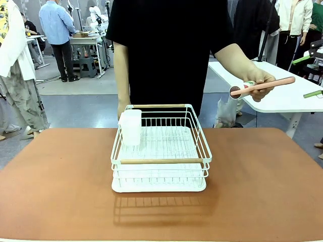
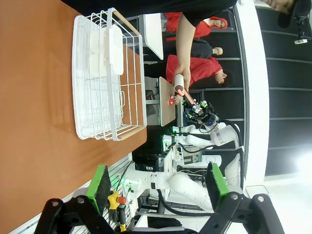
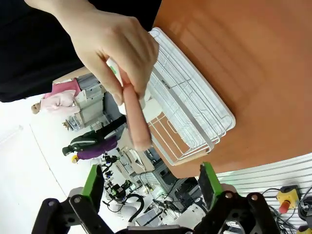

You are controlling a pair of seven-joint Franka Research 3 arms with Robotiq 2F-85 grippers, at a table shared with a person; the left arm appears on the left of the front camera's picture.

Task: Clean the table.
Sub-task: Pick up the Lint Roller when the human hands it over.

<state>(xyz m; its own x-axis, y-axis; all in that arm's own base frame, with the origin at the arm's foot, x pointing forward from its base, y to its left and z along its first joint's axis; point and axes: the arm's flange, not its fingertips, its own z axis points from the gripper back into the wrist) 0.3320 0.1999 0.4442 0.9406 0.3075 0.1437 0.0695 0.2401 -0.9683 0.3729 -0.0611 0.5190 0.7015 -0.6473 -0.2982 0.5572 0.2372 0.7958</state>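
The terracotta table point(image 1: 262, 186) carries a white wire rack point(image 1: 160, 151) at its middle. A person in a black shirt stands at the far side and holds a pink-handled tool point(image 1: 265, 86) above the table's right far corner. In the right wrist view the person's hand point(image 3: 114, 46) grips that pink handle point(image 3: 136, 122), whose free end points down toward my right gripper point(image 3: 151, 186). This gripper is open, its green pads wide apart below the handle and not touching it. My left gripper point(image 2: 158, 184) is open too, hanging off the table point(image 2: 39, 126) edge with nothing between its fingers.
A white cup-shaped holder point(image 1: 130, 126) hangs inside the rack's far left corner. A smaller white-topped table point(image 1: 282, 96) stands behind at the right. Other people and workbenches are farther back. Bare tabletop lies on both sides of the rack.
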